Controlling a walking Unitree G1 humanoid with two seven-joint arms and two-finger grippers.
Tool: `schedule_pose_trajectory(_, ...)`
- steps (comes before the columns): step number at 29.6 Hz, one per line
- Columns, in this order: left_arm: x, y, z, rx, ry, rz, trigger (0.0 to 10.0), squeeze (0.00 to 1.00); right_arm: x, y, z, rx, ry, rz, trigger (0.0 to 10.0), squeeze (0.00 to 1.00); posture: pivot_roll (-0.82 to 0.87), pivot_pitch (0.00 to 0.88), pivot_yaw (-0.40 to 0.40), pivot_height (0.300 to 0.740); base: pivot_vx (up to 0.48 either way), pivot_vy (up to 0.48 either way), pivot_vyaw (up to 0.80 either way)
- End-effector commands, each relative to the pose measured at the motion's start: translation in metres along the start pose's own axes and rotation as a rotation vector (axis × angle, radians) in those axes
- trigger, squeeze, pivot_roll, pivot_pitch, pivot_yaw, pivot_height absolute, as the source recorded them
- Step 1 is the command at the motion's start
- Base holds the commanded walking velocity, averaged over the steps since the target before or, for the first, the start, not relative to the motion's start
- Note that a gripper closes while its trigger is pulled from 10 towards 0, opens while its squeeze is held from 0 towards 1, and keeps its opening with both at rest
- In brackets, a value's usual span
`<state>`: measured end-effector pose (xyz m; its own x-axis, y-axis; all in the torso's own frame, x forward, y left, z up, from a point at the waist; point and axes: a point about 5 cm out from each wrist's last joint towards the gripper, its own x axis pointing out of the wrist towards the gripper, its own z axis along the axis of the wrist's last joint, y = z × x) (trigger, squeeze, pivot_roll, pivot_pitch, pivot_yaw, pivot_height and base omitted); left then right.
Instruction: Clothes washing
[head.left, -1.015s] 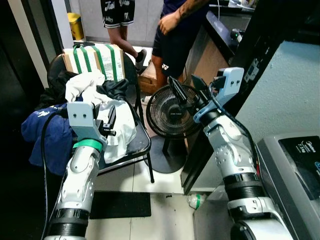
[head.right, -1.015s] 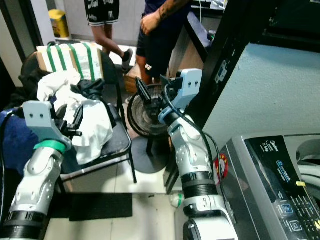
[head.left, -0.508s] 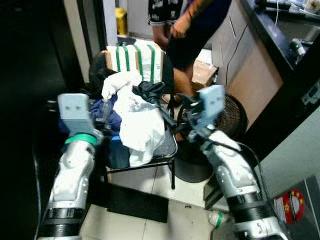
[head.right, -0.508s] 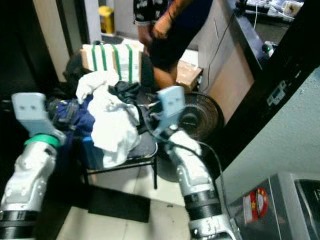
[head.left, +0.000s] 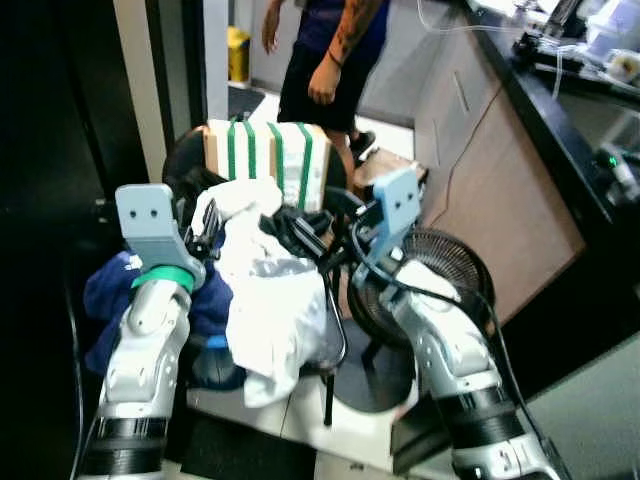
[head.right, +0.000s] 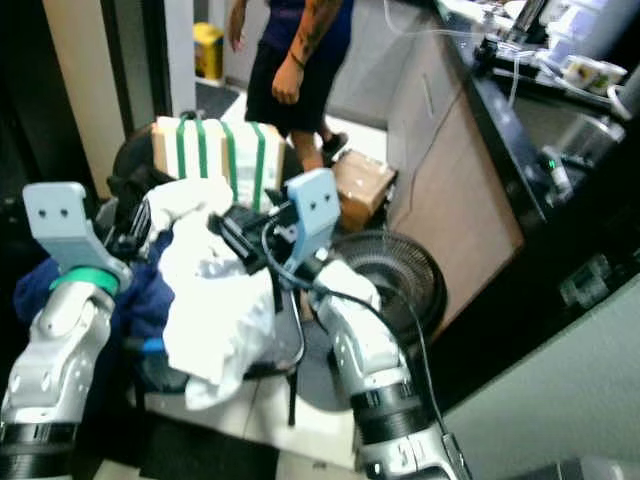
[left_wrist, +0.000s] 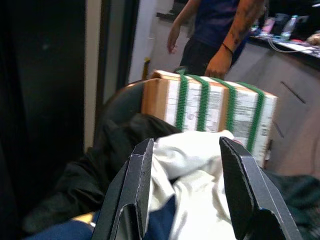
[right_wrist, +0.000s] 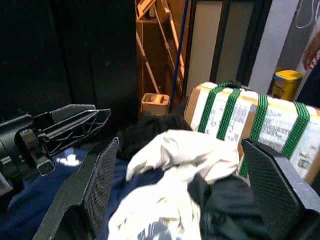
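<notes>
Now both spread tools, left tool (left_wrist: 182, 187) and right tool (right_wrist: 182, 185), hover over rumpled white cloth (head.left: 270, 300).

both grippers now over the clothes pile (head.left: 265, 290), person (head.left: 325, 60) stepped back

No legible text or labels

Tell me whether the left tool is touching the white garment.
Cannot tell. In the left wrist view the left tool is open around the white garment, but neither contact nor gap shows plainly.
</notes>
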<state>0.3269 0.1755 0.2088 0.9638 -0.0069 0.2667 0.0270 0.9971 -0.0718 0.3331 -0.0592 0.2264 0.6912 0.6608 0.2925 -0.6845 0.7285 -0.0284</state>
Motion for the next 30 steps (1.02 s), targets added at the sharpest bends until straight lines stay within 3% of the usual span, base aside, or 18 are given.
schedule_pose_trajectory(1, 0.0, -0.007, 0.0, -0.016, 0.003, -0.017, 10.0, 0.0, -0.003, 0.001, -0.001, 0.018, 0.005, 0.003, 10.0, 0.0, 0.03, 0.016, -0.119, 0.74, 0.428, 0.0, 0.0)
schedule_pose_trajectory(5, 0.001, -0.007, -0.004, -0.026, 0.037, 0.017, 10.0, 0.0, 0.0, 0.017, -0.006, 0.047, 0.02, 0.053, 10.0, 0.0, 0.05, 0.024, -0.134, 0.74, 0.294, 0.0, 0.0)
schedule_pose_trajectory(9, 0.002, -0.004, -0.008, -0.031, 0.042, 0.063, 10.0, 0.0, 0.002, 0.014, -0.013, 0.052, 0.048, 0.018, 10.0, 0.0, 0.07, 0.038, -0.143, 0.74, 0.0, 0.0, 0.0)
schedule_pose_trajectory(12, 0.004, -0.009, -0.003, -0.042, 0.003, 0.037, 10.0, 0.0, 0.007, 0.005, -0.021, 0.036, 0.097, -0.062, 10.0, 0.0, 0.08, 0.018, -0.135, 0.74, 0.0, 0.0, 0.0)
schedule_pose_trajectory(15, 0.006, -0.006, -0.008, -0.031, 0.029, 0.046, 10.0, 0.0, 0.014, -0.007, -0.02, 0.049, 0.093, -0.17, 10.0, 0.0, 0.1, 0.025, -0.136, 0.74, 0.0, 0.0, 0.0)
schedule_pose_trajectory(19, 0.008, -0.008, -0.007, -0.025, 0.03, 0.025, 10.0, 0.0, 0.017, -0.016, -0.017, 0.052, 0.082, -0.21, 10.0, 0.0, 0.09, 0.017, -0.12, 0.74, 0.0, 0.0, 0.0)
schedule_pose_trajectory(20, 0.01, -0.004, -0.009, -0.061, 0.028, 0.035, 10.0, 0.0, 0.018, -0.03, -0.017, 0.027, 0.112, -0.27, 10.0, 0.0, 0.06, 0.0, -0.102, 0.74, 0.0, 0.0, 0.0)
schedule_pose_trajectory(22, 0.01, -0.004, -0.009, -0.061, 0.028, 0.035, 10.0, 0.0, 0.018, -0.03, -0.017, 0.027, 0.112, -0.27, 10.0, 0.0, 0.06, 0.0, -0.102, 0.74, 0.0, 0.0, 0.0)
schedule_pose_trajectory(25, 0.011, -0.002, -0.013, -0.045, 0.043, 0.03, 10.0, 0.0, 0.018, -0.038, -0.022, 0.034, 0.161, -0.287, 10.0, 0.0, 0.06, 0.0, -0.088, 0.74, 0.0, 0.0, 0.0)
schedule_pose_trajectory(28, 0.007, 0.003, -0.016, 0.058, 0.063, -0.062, 10.0, 0.0, 0.008, -0.057, -0.042, 0.006, 0.296, -0.354, 10.0, 0.0, 0.04, 0.0, -0.081, 0.74, 0.0, 0.0, 0.0)
schedule_pose_trajectory(30, 0.007, 0.003, -0.016, 0.058, 0.063, -0.062, 10.0, 0.0, 0.008, -0.057, -0.042, 0.006, 0.296, -0.354, 10.0, 0.0, 0.04, 0.0, -0.081, 0.74, 0.0, 0.0, 0.0)
